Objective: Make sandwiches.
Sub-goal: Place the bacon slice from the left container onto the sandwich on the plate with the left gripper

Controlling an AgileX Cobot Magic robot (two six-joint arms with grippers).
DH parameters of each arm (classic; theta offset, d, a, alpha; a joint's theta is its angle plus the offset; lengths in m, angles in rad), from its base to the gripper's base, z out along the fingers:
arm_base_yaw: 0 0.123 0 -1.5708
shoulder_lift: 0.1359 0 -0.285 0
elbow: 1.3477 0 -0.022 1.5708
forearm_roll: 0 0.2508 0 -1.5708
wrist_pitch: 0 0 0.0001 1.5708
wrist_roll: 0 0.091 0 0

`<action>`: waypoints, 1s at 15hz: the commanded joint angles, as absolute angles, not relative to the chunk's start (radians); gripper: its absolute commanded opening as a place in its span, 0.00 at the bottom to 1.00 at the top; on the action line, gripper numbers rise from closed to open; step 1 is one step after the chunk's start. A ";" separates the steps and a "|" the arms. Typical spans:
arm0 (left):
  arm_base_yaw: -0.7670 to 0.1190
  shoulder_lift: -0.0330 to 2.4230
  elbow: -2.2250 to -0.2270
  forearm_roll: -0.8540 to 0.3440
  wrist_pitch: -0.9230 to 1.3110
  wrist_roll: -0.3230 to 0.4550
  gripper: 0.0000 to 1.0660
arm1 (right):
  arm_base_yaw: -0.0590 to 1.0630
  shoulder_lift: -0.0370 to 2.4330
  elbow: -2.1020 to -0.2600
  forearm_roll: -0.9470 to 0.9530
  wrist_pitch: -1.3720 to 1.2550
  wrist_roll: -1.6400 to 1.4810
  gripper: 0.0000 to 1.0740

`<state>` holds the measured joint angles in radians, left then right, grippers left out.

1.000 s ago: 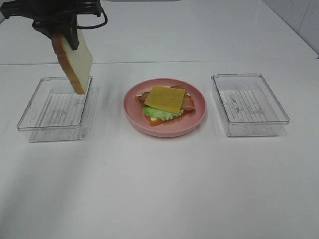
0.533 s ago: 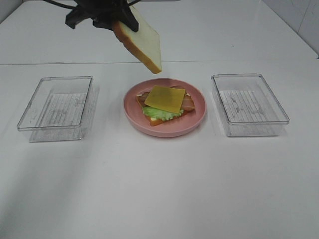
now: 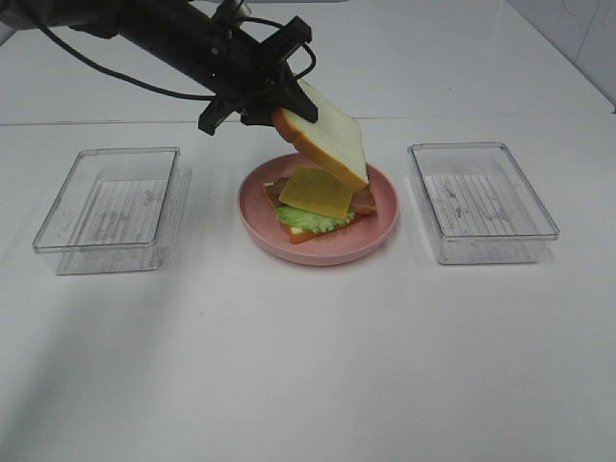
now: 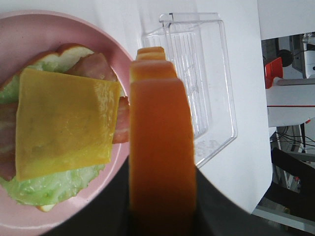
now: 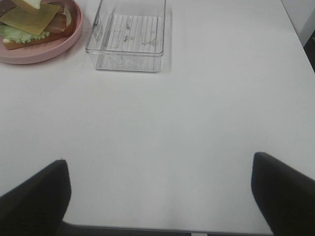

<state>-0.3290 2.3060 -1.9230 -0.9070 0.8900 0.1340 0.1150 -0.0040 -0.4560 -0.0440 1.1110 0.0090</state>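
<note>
A big white table (image 3: 308, 366) holds three things in a row. A round pink plate (image 3: 380, 231) sits in the middle, with one clear tray (image 3: 58, 226) at 9 o'clock and another clear tray (image 3: 539, 217) at 3 o'clock.

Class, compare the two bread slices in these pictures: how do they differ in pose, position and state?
The top bread slice hangs tilted in the air; the bottom bread slice lies flat on the pink plate. The top slice is clamped in the left tool and bare; the bottom slice is free and covered by lettuce, bacon and cheese. Both show orange-brown crust.
</note>
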 commanded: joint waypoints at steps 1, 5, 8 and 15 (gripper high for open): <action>-0.335 2.338 -1.925 -0.939 0.868 0.154 0.00 | 0.112 -0.033 -0.452 -0.048 1.100 0.000 0.90; -0.335 2.371 -1.925 -0.939 0.848 0.153 0.00 | 0.112 -0.033 -0.452 -0.048 1.100 0.000 0.90; -0.335 2.399 -1.925 -0.937 0.844 0.154 0.00 | 0.112 -0.033 -0.452 -0.048 1.100 0.000 0.90; -0.335 2.408 -1.925 -0.875 0.847 0.029 0.29 | 0.112 -0.033 -0.452 -0.048 1.100 0.000 0.90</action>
<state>-0.3290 2.4050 -1.9230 -0.8840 0.8470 0.0490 0.1150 -0.0040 -0.4560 -0.0440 1.1110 0.0090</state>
